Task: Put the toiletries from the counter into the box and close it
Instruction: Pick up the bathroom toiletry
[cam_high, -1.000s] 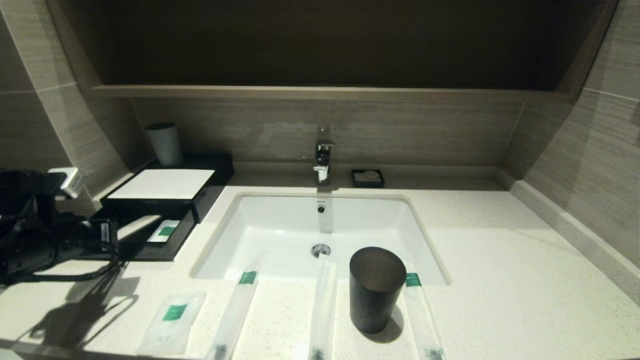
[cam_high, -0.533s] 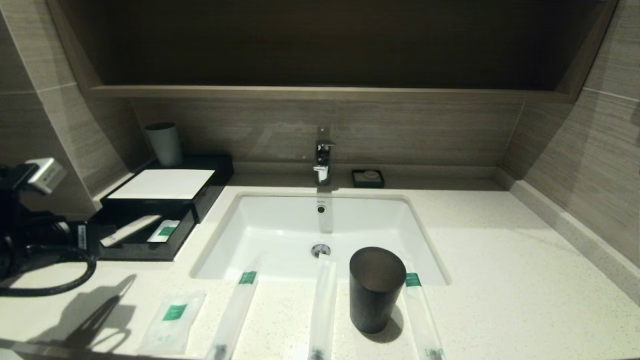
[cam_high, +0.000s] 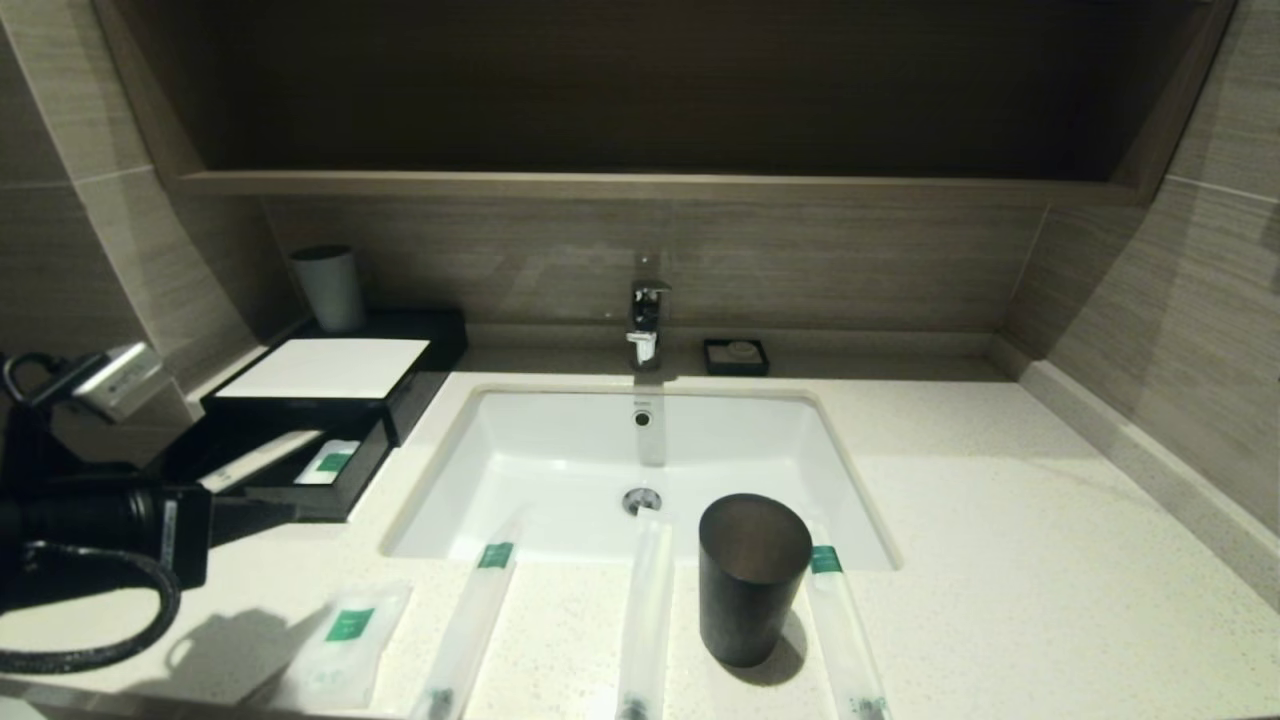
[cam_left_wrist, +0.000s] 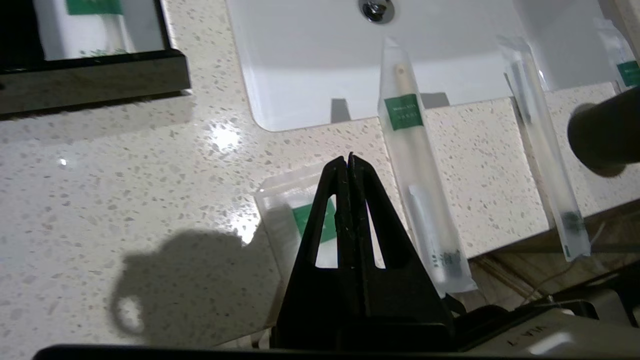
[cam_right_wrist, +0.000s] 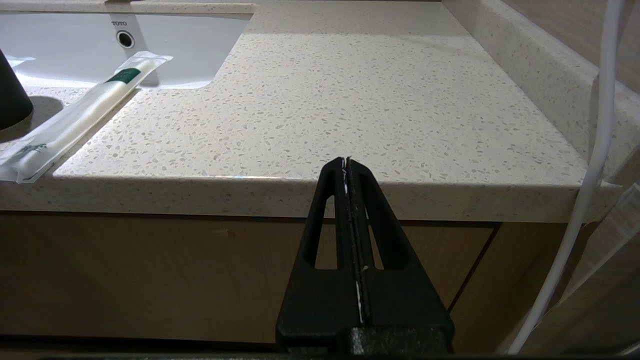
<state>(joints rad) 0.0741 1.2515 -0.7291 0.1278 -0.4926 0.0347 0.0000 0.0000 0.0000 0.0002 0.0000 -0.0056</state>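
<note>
On the cream speckled counter (cam_high: 1000, 560), along its front edge, lie four sachets. Furthest to the robot's left is the short flat sachet (cam_high: 345, 645) with a green label. Next come three long narrow sachets side by side: the left long sachet (cam_high: 470, 625), the middle long sachet (cam_high: 643, 615) and the right long sachet (cam_high: 845, 635). Each long one reaches with its far end over the rim of the white sink basin (cam_high: 560, 470). A dark cylindrical cup (cam_high: 752, 578) stands upright between the middle and right long sachets, close to both.

At the back left sits the black box (cam_high: 420, 385) with a white top panel. Its front drawer (cam_high: 345, 495) is pulled out, and a small sachet with a green label and a long pale item already lie inside. A pale cup (cam_high: 328, 287) stands on the back of the box, a chrome tap (cam_high: 645, 320) rises behind the basin, and a small black soap dish (cam_high: 736, 356) sits to its right.

The left gripper (cam_left_wrist: 349, 162) hangs above the short flat sachet (cam_left_wrist: 292, 220), fingers pressed together and holding nothing. The left long sachet (cam_left_wrist: 417, 195) lies just beside it.

The right gripper (cam_right_wrist: 346, 165) is parked low in front of the counter's edge (cam_right_wrist: 310, 192), fingers likewise pressed together and empty, well apart from the right long sachet (cam_right_wrist: 82, 117).
</note>
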